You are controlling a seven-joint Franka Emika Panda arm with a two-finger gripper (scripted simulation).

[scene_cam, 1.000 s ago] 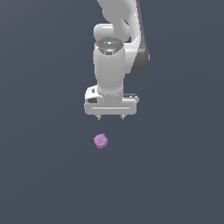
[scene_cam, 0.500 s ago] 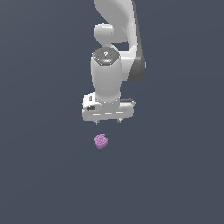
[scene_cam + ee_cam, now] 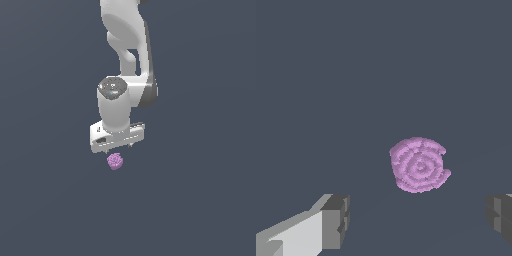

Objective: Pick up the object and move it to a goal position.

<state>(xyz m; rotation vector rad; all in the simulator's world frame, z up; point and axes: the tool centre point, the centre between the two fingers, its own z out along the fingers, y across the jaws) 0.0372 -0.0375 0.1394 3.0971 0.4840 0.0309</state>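
Note:
The object (image 3: 115, 161) is a small lumpy pinkish-purple blob lying on the dark grey floor. It also shows in the wrist view (image 3: 419, 165) as a round ridged lump. My white gripper (image 3: 118, 148) hangs right above it, its short fingers mostly hidden behind the hand. In the wrist view the gripper (image 3: 418, 220) is open, with one grey fingertip (image 3: 336, 221) on one side of the blob and the other (image 3: 501, 217) on the opposite side. The blob lies a little beyond the line between the fingertips. Nothing is held.
The floor (image 3: 200, 200) is a plain dark grey surface. The white arm (image 3: 127, 45) rises above the gripper. No goal marker shows.
The gripper has come down and shifted toward the exterior view's left, and has turned a little. It now sits close over the blob. The blob has not moved.

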